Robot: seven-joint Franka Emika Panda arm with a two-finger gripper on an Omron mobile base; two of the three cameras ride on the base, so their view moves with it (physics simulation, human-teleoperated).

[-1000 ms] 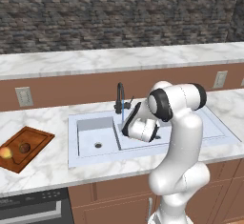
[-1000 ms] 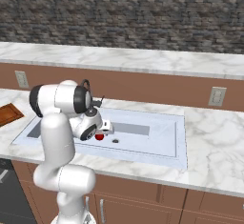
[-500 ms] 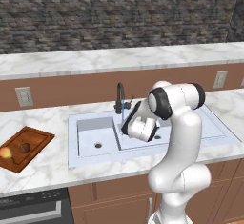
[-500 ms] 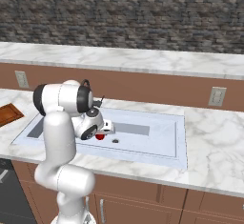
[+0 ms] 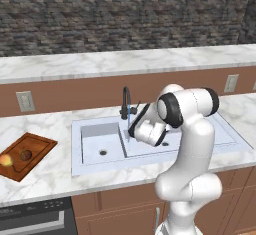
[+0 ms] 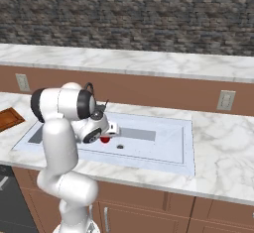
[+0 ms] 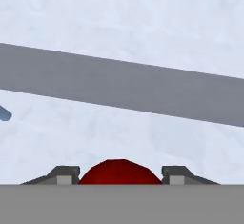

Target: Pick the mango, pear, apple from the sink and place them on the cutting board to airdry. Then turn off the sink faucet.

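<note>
1. In hand view you see the pincer (image 7: 119, 174) w/ its two dark finger tips (image 7: 64, 175) on either side of the apple (image 7: 119, 172). The red fruit fills the gap between them and both tips look to touch its sides. So the pincer is narrowed around the apple; if it presses firmly or only touches, you cannot tell for sure.
2. In right base view the apple (image 6: 105, 139) shows as a red spot just under the hand, over the white floor of the sink (image 6: 163, 150), near a round drain (image 6: 119, 146).
3. In left base view the hand is down in the sink (image 5: 90, 154), at the divider between the two basins, approx. in front of the sink faucet (image 5: 125, 104).
4. The faucet is black w/ a curved spout, at the back rim. A thin bluish stream (image 5: 129, 124) comes down from it, so the water is running.
5. Far left on the counter (image 5: 45, 179) lies the cutting board (image 5: 37, 146), well apart from the sink.
6. On the board you see the mango (image 5: 5, 160) at the left edge and the pear (image 5: 26, 155) just beside it, to the right.
</note>
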